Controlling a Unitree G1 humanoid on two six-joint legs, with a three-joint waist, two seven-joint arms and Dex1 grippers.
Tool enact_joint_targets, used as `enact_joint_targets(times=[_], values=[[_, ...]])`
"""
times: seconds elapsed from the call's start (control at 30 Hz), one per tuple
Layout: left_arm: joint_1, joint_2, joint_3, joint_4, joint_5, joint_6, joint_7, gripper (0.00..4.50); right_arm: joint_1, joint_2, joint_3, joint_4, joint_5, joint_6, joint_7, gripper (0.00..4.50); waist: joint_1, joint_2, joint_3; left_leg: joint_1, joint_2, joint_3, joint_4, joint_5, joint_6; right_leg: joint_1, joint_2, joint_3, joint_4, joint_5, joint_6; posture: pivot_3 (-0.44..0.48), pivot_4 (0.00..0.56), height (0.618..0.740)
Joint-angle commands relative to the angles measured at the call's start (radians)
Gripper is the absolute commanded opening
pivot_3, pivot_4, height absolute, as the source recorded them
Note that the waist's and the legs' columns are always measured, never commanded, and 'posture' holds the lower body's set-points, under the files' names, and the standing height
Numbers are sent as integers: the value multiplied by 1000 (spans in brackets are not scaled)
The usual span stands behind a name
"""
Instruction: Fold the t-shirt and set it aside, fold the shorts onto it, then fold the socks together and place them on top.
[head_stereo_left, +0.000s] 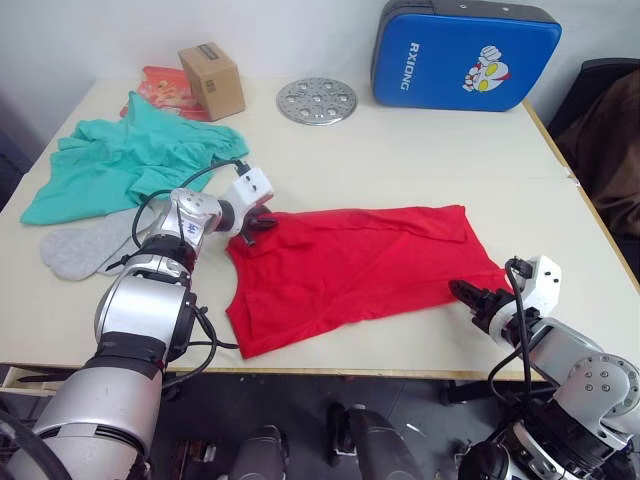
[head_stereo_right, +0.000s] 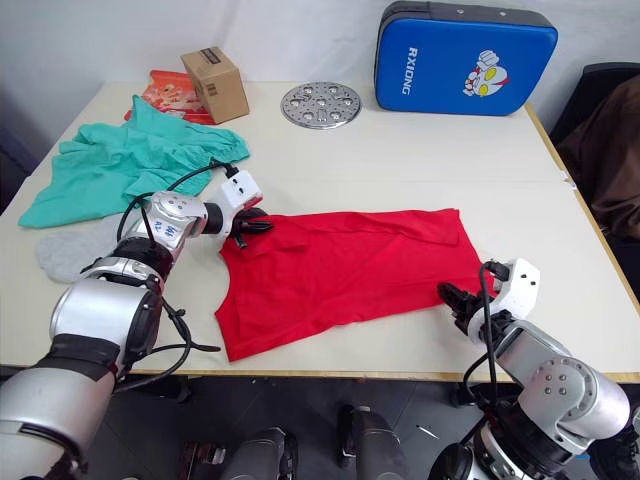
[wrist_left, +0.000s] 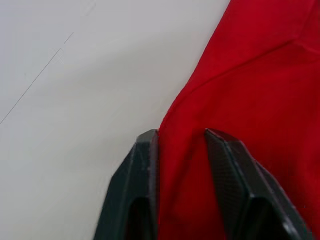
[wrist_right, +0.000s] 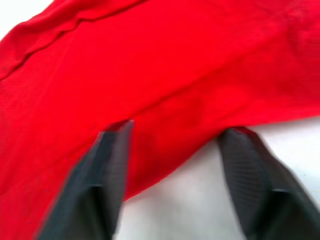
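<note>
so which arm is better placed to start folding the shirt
Probably the left. Its claw is open and already straddles an edge of the shirt, while the right claw, also open, sits at the near edge.

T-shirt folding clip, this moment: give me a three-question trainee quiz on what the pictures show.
1. True or false: the teal shorts lie on top of the red t-shirt.
2. Which garment edge does the left gripper straddle? A) shorts B) t-shirt C) grey socks
3. Fill in: the right gripper has its jaws ____ over the t-shirt's edge.

Key:
1. False; the shorts lie apart, on the table's far left.
2. B
3. open
</note>
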Motion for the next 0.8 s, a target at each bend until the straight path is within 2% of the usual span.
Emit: enact_joint_targets(times=[0.03,0.07,0.1,0.17,0.37,0.57,0.7,0.77,0.8], values=[[12,17,13,3,7,3,-9,320,6,-4,1,17,1,9,-15,1368,0,0,0,1,0,1,-1,0,0,0,0,1,0,0,0,0,150,740],[20,22,14,3,8,5,-19,0,7,-25,16,22,3,9,-7,881,-1,0,0,2,0,3,-2,0,0,0,1,3,1,0,0,0,150,740],[25,25,15,2,8,7,-27,0,7,-40,27,26,3,9,-1,695,-2,0,0,4,0,4,-3,0,0,0,1,4,1,0,0,0,150,740],[37,33,18,1,5,12,-44,0,-8,-79,47,48,-1,9,13,20,-4,0,0,6,0,6,-4,0,0,0,2,6,3,0,0,0,150,740],[84,66,74,-18,-46,37,-124,0,-105,-216,167,239,-36,-118,50,20,-26,0,0,7,0,9,-4,0,0,0,2,9,5,-1,0,0,150,740],[175,117,143,-92,-129,94,-214,0,-259,-303,338,597,-115,-367,97,20,-37,0,0,7,1,13,-5,1,-2,-1,4,12,6,-1,0,0,150,740],[288,129,189,-253,-207,196,-244,0,-369,-324,453,835,-171,-537,149,20,-45,1,0,8,1,16,-5,1,-3,-1,4,15,8,-1,0,0,150,740],[377,129,209,-409,-251,282,-239,0,-421,-329,495,941,-197,-614,171,20,-48,1,0,8,1,17,-5,1,-3,-1,4,16,9,-1,0,0,150,740],[450,129,221,-539,-276,349,-225,0,-454,-330,516,1007,-211,-666,187,20,-52,1,-1,8,2,18,-5,1,-3,-1,4,16,9,-1,0,0,150,740]])
